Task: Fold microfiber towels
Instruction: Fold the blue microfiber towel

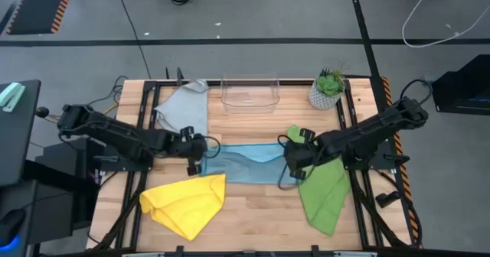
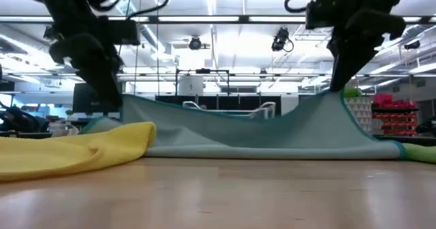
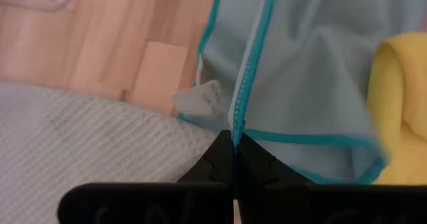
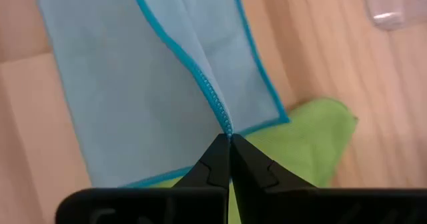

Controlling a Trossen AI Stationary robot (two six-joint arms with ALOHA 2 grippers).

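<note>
The light blue towel (image 1: 249,164) was found at the middle of the wooden table (image 1: 253,211), held off the surface at two opposite ends. The left gripper (image 1: 193,151) was clamped on the towel's left end, with the teal-stitched hem pinched between closed fingers; the right gripper (image 1: 295,159) was clamped likewise on the right end, where doubled hems met at the fingertips. In the low view the cloth was seen raised at both ends and sagging in the middle, its lower part resting on the table. The fabric was pale blue with a darker teal border, and a small white label (image 3: 203,99) was noted at the left end. The yellow towel (image 1: 186,202) lay crumpled at the front left, just beside the blue one. The green towel (image 1: 325,188) lay at the right, under the right arm. The grey towel (image 1: 184,108) lay at the back left. A clear container (image 1: 249,93) and a small potted plant (image 1: 329,88) stood along the back edge.
</note>
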